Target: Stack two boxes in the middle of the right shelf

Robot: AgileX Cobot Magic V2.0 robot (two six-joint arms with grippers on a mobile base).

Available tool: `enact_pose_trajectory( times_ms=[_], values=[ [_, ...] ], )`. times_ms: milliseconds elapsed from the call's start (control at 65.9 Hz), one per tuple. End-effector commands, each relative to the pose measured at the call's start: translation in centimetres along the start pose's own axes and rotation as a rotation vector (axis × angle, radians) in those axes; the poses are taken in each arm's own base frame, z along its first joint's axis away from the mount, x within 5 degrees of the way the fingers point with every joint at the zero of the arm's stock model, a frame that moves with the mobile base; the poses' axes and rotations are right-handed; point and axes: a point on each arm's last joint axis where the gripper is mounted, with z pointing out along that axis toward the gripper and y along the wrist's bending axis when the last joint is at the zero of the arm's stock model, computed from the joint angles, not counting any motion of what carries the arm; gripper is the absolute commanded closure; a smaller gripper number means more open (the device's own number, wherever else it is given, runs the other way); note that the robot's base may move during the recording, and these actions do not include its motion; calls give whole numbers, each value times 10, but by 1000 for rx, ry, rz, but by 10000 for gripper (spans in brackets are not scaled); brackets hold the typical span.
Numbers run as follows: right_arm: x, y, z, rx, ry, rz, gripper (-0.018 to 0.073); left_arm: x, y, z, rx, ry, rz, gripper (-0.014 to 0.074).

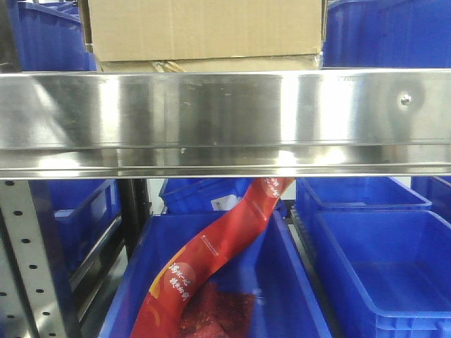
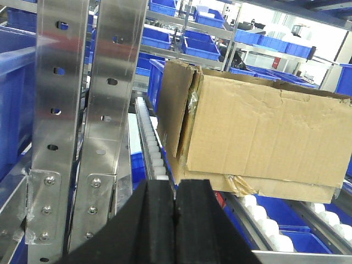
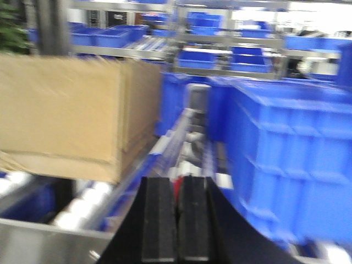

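Observation:
One plain brown box sits on the steel shelf (image 1: 225,113) behind its mirror-like front rail. The box's flaps hang down outside, and only a thin lower edge shows beneath. In the left wrist view the box (image 2: 264,132) lies to the right and ahead, with its lower edge (image 2: 286,188) and yellowish tape scrap (image 2: 242,184) beneath the flap. My left gripper (image 2: 175,203) is shut and empty, short of the box's left corner. The right wrist view is blurred. There my right gripper (image 3: 177,214) is shut and empty, to the right of the box (image 3: 71,115).
Grey perforated posts (image 2: 60,110) stand left of the left gripper. White roller tracks (image 2: 151,148) carry the box. A blue bin (image 3: 291,159) sits close on the right of the right gripper. Below the shelf, blue bins (image 1: 380,267) hold a red banner (image 1: 211,253).

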Motion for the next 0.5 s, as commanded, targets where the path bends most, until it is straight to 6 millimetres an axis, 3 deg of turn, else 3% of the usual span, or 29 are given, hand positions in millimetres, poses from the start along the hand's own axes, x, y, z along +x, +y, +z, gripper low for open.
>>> enact_pose_trajectory(
  times_ms=[0, 106, 243, 486],
  values=[
    [20, -2, -6, 38, -50, -9, 722, -2, 0, -1, 7, -27, -2, 708],
    [53, -3, -14, 61, -40, -8, 722, -2, 0, -1, 7, -27, -2, 708],
    [80, -3, -23, 61, -61, -9, 722, -2, 0, -1, 7, -27, -2, 708],
    [83, -3, -25, 64, -58, -9, 722, -3, -1, -2, 9, -33, -2, 708]
  ],
)
